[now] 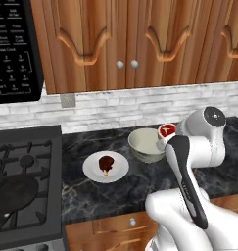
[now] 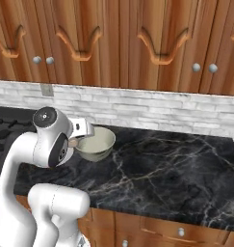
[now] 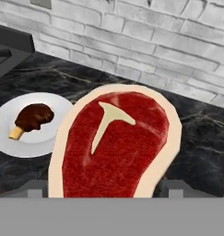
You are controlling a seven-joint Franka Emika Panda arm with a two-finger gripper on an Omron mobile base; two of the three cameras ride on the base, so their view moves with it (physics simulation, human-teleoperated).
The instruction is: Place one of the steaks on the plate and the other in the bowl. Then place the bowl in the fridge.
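Note:
My gripper [image 3: 106, 191] is shut on the bright red steak [image 3: 115, 143], whose pale fat edge spans the gap between the fingers. The left base view shows this steak [image 1: 166, 131] held up in the air by the right rim of the cream-green bowl [image 1: 145, 144], at the back of the counter. In the right base view the bowl [image 2: 97, 142] looks empty. The dark reddish-brown steak [image 1: 106, 164] lies on the white plate [image 1: 91, 171], left of the bowl. The hand view shows that plate [image 3: 53, 136] and dark steak [image 3: 34, 116] at the left. The fridge is out of view.
A gas stove with a dark frying pan [image 1: 12, 193] sits left of the plate, under a black microwave [image 1: 15, 49]. Wooden cabinets hang above the brick backsplash. Dark marble counter [image 2: 176, 164] stretches to the right of the bowl.

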